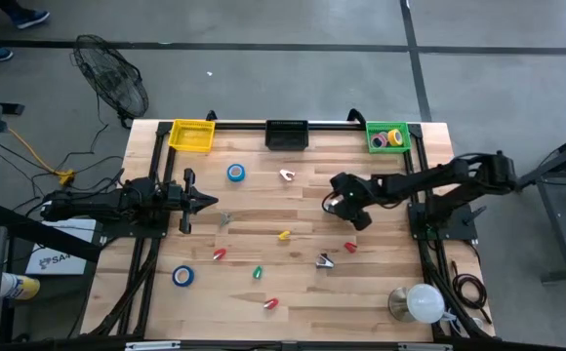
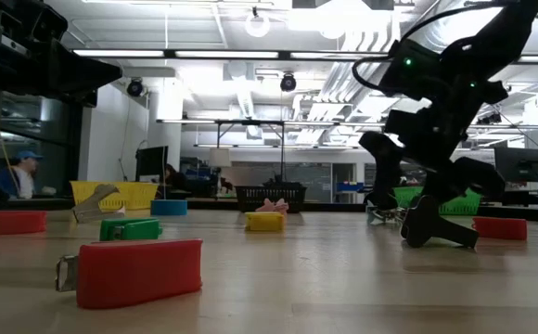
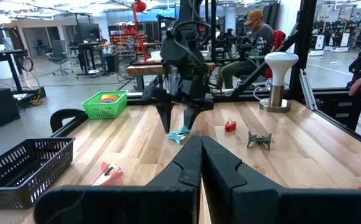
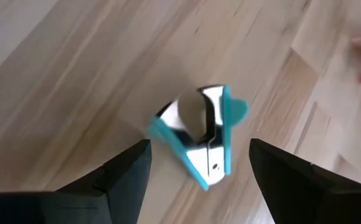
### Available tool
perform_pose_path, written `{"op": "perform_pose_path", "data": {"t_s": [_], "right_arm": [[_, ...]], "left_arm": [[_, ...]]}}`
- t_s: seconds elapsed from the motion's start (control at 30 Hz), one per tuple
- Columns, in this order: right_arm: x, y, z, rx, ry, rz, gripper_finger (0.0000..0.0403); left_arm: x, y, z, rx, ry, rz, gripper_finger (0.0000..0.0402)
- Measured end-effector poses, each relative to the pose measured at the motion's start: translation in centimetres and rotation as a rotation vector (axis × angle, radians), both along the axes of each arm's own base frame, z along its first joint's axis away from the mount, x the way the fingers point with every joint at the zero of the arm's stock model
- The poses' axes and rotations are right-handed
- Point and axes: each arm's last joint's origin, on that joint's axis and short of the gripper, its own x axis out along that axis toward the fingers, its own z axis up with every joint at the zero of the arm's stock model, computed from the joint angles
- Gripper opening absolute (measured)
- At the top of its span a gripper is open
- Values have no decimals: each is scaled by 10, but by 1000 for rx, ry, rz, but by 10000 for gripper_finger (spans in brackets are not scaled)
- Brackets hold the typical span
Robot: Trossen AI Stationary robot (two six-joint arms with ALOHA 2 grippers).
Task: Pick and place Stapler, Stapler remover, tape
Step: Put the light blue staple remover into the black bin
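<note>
1. Nearest the wrist camera we see the right end effector point(image 4: 199, 168), fingers spread wide and empty, poised over the worktop point(image 4: 75, 68).
2. Between those fingers lies the teal staple remover point(image 4: 200, 134), right of the worktop's centre: we judge it light, rigid plastic with slick metal jaws, best pinched across its two flat teal wings.
3. The left end effector point(image 1: 208, 202) waits closed at the left side.

left gripper point(image 1: 209, 202) closed, parked | right gripper point(image 4: 199, 162) spread, pointing down
</note>
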Motion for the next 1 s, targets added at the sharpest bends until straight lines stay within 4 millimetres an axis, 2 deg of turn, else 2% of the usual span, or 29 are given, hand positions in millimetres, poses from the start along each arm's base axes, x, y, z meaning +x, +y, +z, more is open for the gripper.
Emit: {"op": "perform_pose_path", "data": {"t_s": [0.17, 0.3, 0.53, 0.8, 1.0], "right_arm": [[6, -2, -2, 30, -36, 8, 261], [9, -1, -4, 59, -32, 3, 243], [8, -1, -6, 126, -27, -76, 179], [11, -1, -5, 194, -65, -165, 84], [18, -3, 1, 245, -183, -295, 76]], "left_arm": [[0, 0, 0, 0, 1, 0, 1], [0, 0, 0, 0, 1, 0, 1], [0, 0, 0, 0, 1, 0, 1], [0, 0, 0, 0, 1, 0, 1], [0, 0, 0, 0, 1, 0, 1]]}}
